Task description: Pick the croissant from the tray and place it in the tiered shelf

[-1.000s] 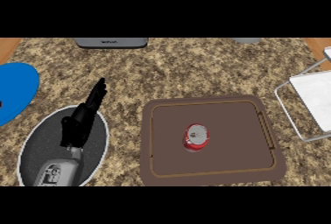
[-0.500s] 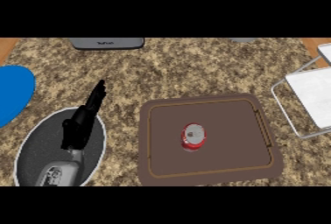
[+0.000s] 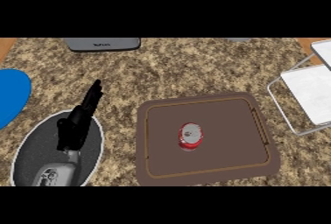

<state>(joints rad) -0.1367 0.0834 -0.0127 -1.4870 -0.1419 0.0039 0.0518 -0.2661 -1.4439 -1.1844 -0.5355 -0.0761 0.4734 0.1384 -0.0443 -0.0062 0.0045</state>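
Note:
A brown tray (image 3: 258, 162) lies on the counter right of centre. On it stands a small red can with a grey top (image 3: 191, 135), upright near the tray's middle; I see no croissant. The white wire tiered shelf (image 3: 309, 94) sits at the right edge, partly cut off. My left hand (image 3: 74, 129) is at the lower left, open, its straight fingers (image 3: 91, 97) pointing away from me, above a dark plate. It is well apart from the tray and holds nothing. My right hand does not show.
A dark grey plate with a white rim (image 3: 32, 153) lies under the left forearm. A blue plate (image 3: 9, 100) is cut off by the left edge. A grey object (image 3: 102, 43) sits at the counter's far side.
The whole scene has drifted slightly left in the view, so more of the shelf shows and less of the blue plate. The left hand keeps its pose.

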